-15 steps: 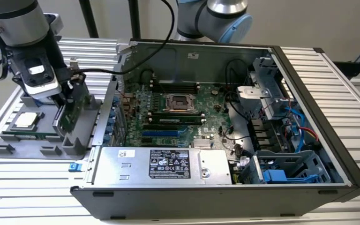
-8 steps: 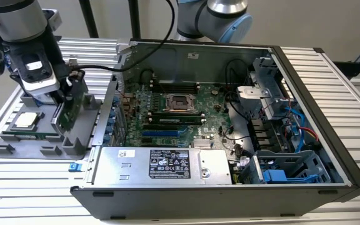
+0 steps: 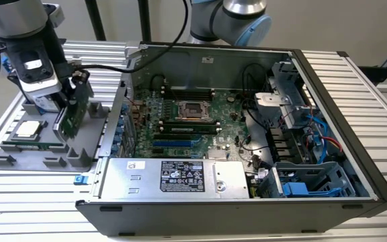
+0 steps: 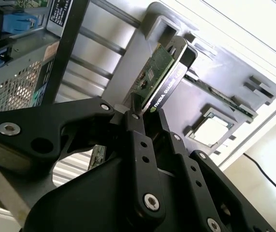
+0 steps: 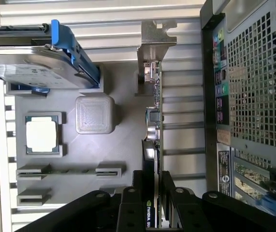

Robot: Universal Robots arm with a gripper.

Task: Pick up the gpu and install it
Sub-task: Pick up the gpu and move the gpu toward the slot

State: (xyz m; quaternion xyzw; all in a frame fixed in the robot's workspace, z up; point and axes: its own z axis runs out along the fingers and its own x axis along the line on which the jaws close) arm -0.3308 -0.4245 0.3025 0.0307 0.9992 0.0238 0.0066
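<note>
The tool is clamped on the graphics card, one black finger on each flat face near its top edge, as both wrist views show. The card stands on edge, upright with a slight lean, over the grey parts tray on the slatted desk. This is at the exterior view's left, just beside the open computer case. I cannot tell whether the card's lower edge rests in the tray. In the first wrist view the card is seen edge-on, its silver end bracket pointing away from the tool. A processor chip lies in the tray near the card, and a hard drive with blue rails stands beyond it. Inside the case, the green main board lies open to view
</note>
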